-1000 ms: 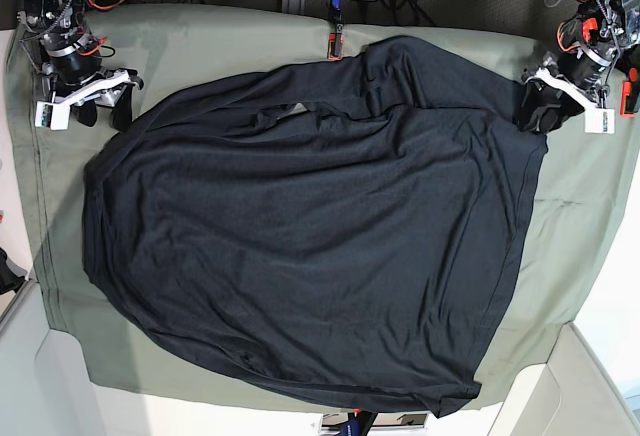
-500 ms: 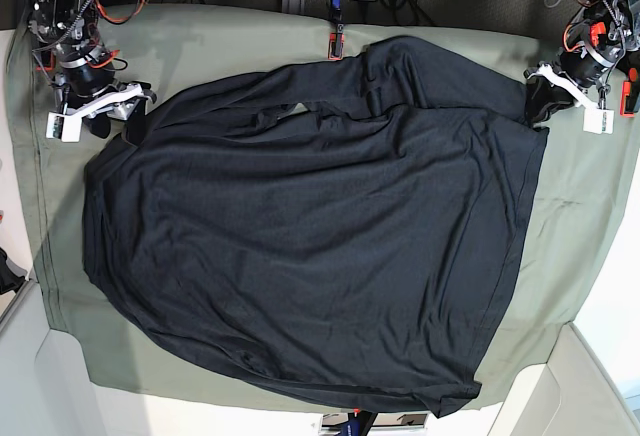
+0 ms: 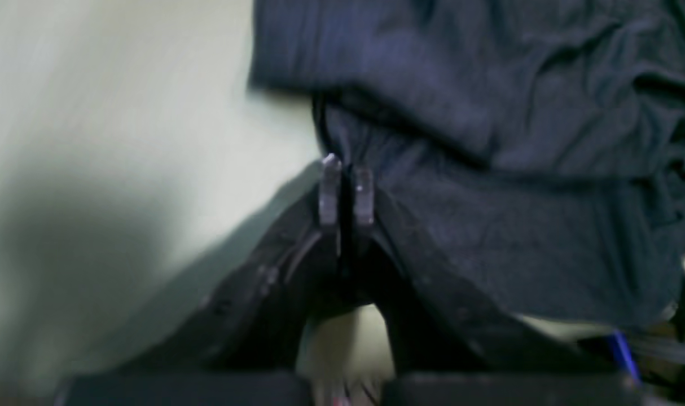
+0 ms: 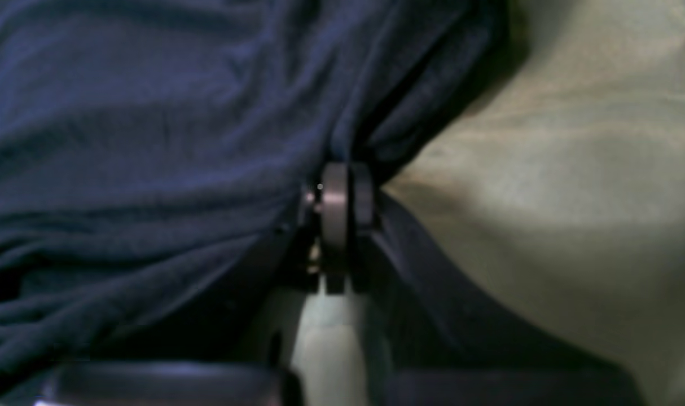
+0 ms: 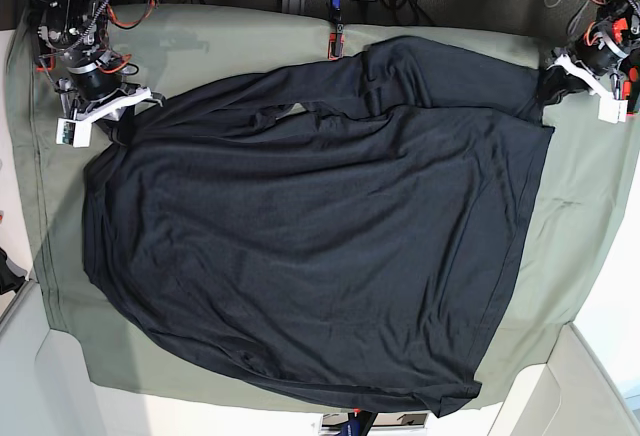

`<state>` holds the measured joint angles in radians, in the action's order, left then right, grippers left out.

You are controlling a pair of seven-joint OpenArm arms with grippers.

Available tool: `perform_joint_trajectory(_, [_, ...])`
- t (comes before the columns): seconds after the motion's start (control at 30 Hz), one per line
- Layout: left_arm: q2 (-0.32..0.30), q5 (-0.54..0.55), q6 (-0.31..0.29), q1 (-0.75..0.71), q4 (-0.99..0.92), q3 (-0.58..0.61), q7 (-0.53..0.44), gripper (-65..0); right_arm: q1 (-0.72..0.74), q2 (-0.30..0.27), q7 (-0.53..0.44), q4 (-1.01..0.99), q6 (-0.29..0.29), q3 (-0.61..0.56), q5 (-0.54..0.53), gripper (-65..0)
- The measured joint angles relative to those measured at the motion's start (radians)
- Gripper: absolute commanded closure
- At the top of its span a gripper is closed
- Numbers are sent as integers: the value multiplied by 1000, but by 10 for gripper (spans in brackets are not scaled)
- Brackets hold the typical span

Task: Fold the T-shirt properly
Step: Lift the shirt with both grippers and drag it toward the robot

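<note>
Base: both grippers (image 5: 122,121) (image 5: 549,84) pinch T-shirt (image 5: 310,246) corners.

Black arms (image 5: 75,41) with orange cables (image 5: 125,11), white brackets (image 5: 100,111), dark hand (image 3: 346,194) with grey tips.

The large charcoal-black T-shirt (image 5: 310,236) of thin, soft knit fabric lies spread open and lightly wrinkled across the middle of the sage-green table cloth (image 5: 220,41), its two upper corners drawn out toward the cloth's far corners.
</note>
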<state>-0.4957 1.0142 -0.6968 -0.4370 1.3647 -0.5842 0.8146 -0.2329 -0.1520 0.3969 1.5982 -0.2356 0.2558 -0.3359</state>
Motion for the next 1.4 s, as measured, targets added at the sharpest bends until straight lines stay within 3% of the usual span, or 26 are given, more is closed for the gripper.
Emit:
perform_joint_trajectory(0.07, [1, 48, 5, -14, 13, -52, 66, 0, -3, 0, 70, 26, -7, 22, -3, 0])
perform_joint_trajectory(0.17, [0, 112, 7, -61, 80, -108, 68, 0, -14, 3, 149, 86, -11, 79, -32, 0])
perform_joint_trajectory(0.4, [5, 133, 8, -149, 272, -230, 66, 0, -16, 3, 161, 166, -55, 206, -143, 0])
perform_joint_trajectory(0.5, [-34, 140, 7, -138, 301, -250, 19, 0, 3, 3, 168, 160, -55, 214, -142, 0])
perform_joint_trajectory(0.57, [-59, 118, 7, -122, 301, -223, -2, 0, 34, 3, 167, 154, -56, 213, -144, 0])
perform_joint_trajectory(0.83, [-109, -147, 4, 92, 247, 20, -134, 0, 187, 3, 164, -16, -85, 209, -132, 0])
perform_joint_trajectory(1.07, [-114, -184, 7, 266, 34, 215, -136, 0, 259, 3, 164, -103, -82, 209, -119, 0])
perform_joint_trajectory(1.1, [-113, -185, 7, 275, 14, 234, -136, -24, 261, 3, 164, -104, -82, 209, -120, 0])
perform_joint_trajectory(1.17, [-111, -186, 8, 283, -14, 259, -136, -131, 259, 3, 165, -105, -82, 209, -117, 0])
perform_joint_trajectory(1.3, [-108, -189, 8, 282, -52, 265, -135, -421, 258, 7, 164, -108, -82, 209, -115, 0])
perform_joint_trajectory(1.33, [-111, -190, 8, 282, -61, 265, -134, -437, 258, 11, 164, -108, -82, 209, -115, 0])
perform_joint_trajectory(1.4, [-123, -187, 7, 282, -64, 265, -43, -436, 258, 18, 165, -108, -82, 209, -115, 0])
